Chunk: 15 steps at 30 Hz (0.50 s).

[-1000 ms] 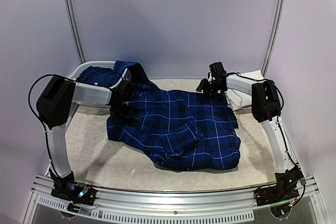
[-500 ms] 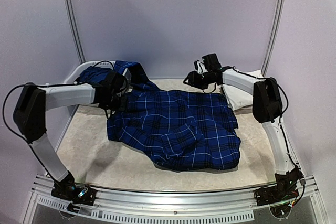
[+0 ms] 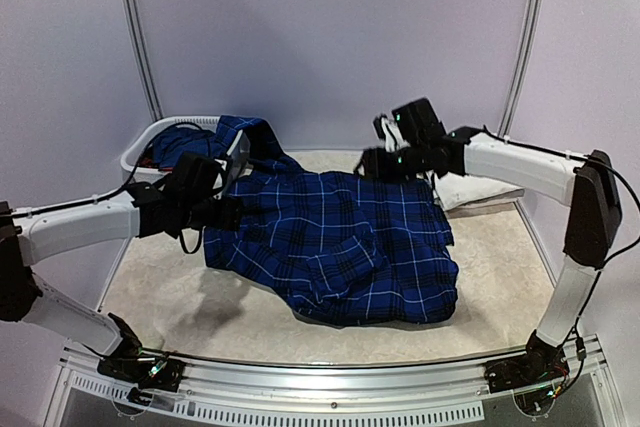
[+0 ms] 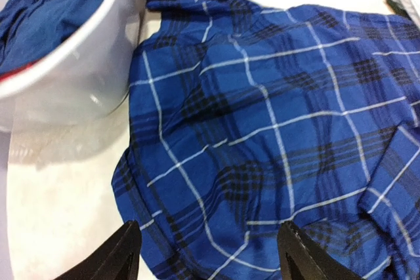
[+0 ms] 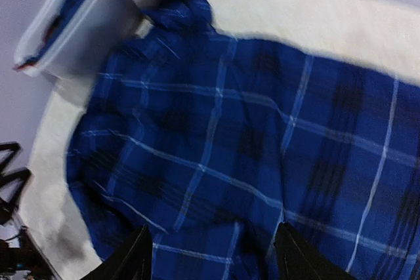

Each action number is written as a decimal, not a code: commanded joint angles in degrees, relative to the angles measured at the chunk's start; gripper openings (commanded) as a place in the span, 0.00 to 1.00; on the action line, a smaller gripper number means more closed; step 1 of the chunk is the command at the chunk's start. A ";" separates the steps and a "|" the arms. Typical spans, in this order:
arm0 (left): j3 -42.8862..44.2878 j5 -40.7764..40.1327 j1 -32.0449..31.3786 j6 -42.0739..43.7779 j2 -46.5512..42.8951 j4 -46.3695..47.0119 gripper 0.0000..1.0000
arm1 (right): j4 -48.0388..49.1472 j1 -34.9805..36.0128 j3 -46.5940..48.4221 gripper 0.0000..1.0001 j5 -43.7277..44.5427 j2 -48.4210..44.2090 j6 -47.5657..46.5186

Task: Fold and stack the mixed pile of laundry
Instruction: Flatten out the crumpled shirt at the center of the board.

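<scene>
The navy plaid shirt (image 3: 340, 237) lies spread and rumpled on the table, with one part draped up over the rim of the white basket (image 3: 140, 147). A solid blue piece (image 4: 39, 21) and a bit of red (image 4: 6, 73) lie in the basket. Folded white cloth (image 3: 470, 192) rests at the back right. My left gripper (image 3: 232, 209) hovers over the shirt's left edge, open, its fingers (image 4: 118, 257) wide apart above the plaid (image 4: 275, 116). My right gripper (image 3: 372, 162) hangs over the shirt's far edge, open, with nothing between its fingers (image 5: 298, 260).
The basket (image 4: 79, 77) stands at the back left corner, touching the shirt's edge. Two straight poles (image 3: 135, 27) rise at the back. A metal rail (image 3: 330, 377) runs along the near edge by the arm bases.
Both grippers have opened wider and lifted off the shirt's edges. The left arm's elbow swung out to the left, the right arm's out to the right. The shirt stayed put.
</scene>
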 commanded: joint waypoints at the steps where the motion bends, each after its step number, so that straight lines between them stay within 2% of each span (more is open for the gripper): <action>1: -5.79 -1.49 -0.34 -1.85 -2.31 4.84 0.72 | -5.11 4.44 -9.87 0.66 9.47 -4.67 4.40; 7: -10.83 -1.78 -0.25 -3.34 -4.26 9.30 0.72 | -4.75 7.40 -15.61 0.65 11.67 -6.38 8.81; 15: -13.15 -3.68 0.63 -5.18 -4.74 10.08 0.72 | -13.42 10.98 -7.18 0.64 19.61 -0.90 13.00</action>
